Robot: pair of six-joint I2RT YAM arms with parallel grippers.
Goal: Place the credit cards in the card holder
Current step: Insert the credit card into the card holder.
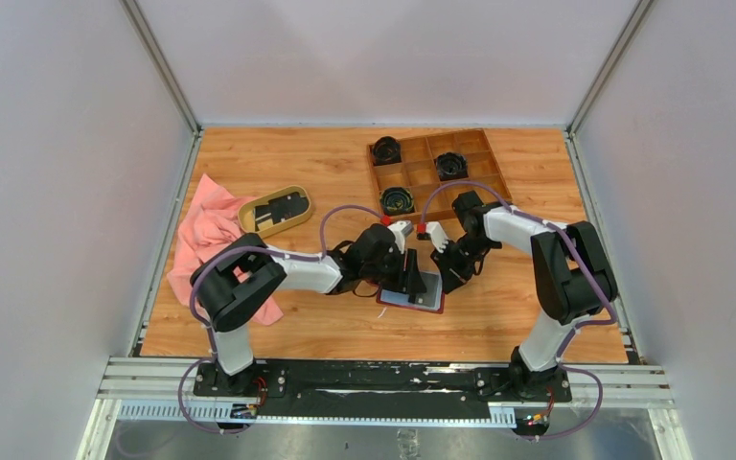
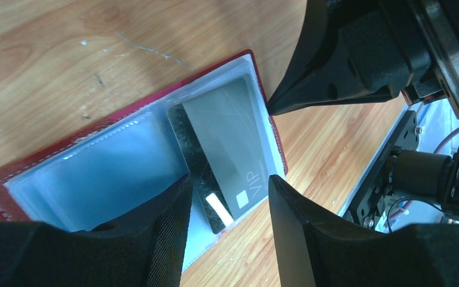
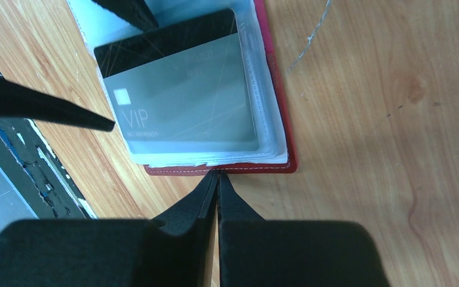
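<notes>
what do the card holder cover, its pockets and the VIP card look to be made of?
card holder cover: dark red leather or a leather-like synthetic, matte, with pale stitching along the edge.
pockets: soft clear plastic film, greyish, glossy where the light glares off it.
VIP card: probably stiff plastic, grey satin face with faint lines; a metal card cannot be ruled out.

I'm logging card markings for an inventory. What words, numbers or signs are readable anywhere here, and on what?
"VIP": on the grey credit card at the open card holder.
The small line under "VIP" and the faint print higher on that card are too blurred to read.
Nothing else is legible.
</notes>
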